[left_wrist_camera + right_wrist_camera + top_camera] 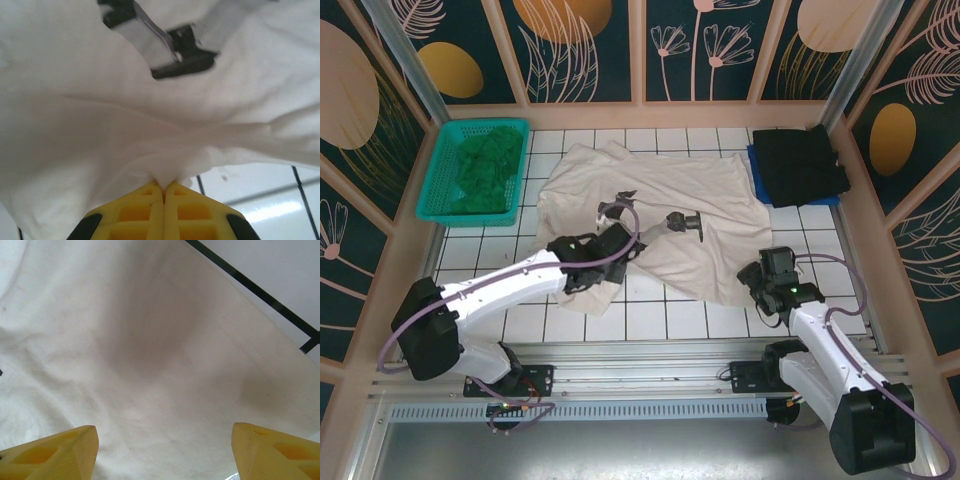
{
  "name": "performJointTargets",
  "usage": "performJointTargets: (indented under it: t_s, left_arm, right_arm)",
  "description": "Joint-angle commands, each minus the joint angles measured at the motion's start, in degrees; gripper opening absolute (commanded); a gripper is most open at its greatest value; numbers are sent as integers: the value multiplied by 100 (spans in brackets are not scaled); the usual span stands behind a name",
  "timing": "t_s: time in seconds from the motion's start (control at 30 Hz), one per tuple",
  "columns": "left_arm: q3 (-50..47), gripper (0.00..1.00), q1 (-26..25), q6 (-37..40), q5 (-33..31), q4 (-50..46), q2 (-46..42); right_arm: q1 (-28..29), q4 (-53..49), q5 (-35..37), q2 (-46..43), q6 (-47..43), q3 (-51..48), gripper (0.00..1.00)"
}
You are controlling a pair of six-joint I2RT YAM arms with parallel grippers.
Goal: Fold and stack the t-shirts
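**Fig.** Cream-white t-shirt [705, 195] spread across the middle of the tiled worktop [650, 320]. Left fingers [145, 212] closed, pinching a raised fold of its cloth. Right fingers [55, 455] spread apart, holding nothing, above the shirt's near right corner. Black t-shirt [800, 165] lies folded at far right. Dark green t-shirt [485, 175] sits bunched inside the teal basket [440, 205] at far left.

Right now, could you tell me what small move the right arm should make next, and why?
Probably lower the right fingers and close them on the cream shirt: they stand open over the cloth, while the left fingers are shut on a fold of it.
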Motion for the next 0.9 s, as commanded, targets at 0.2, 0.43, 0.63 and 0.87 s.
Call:
performJointTargets:
  t_s: [0.2, 0.43, 0.63, 0.87]
  left_arm:
    - [352, 50, 1125, 508, 281, 627, 809]
    - [-1115, 56, 460, -143, 923, 825, -839]
    - [-1391, 56, -61, -415, 833, 1034, 59]
    - [-1616, 48, -65, -356, 722, 1143, 609]
  right_arm:
    - [209, -195, 157, 302, 15, 21, 71]
    - [218, -379, 198, 254, 156, -101, 72]
    - [210, -399, 511, 325, 271, -104, 71]
    - [210, -342, 419, 341, 330, -225, 69]
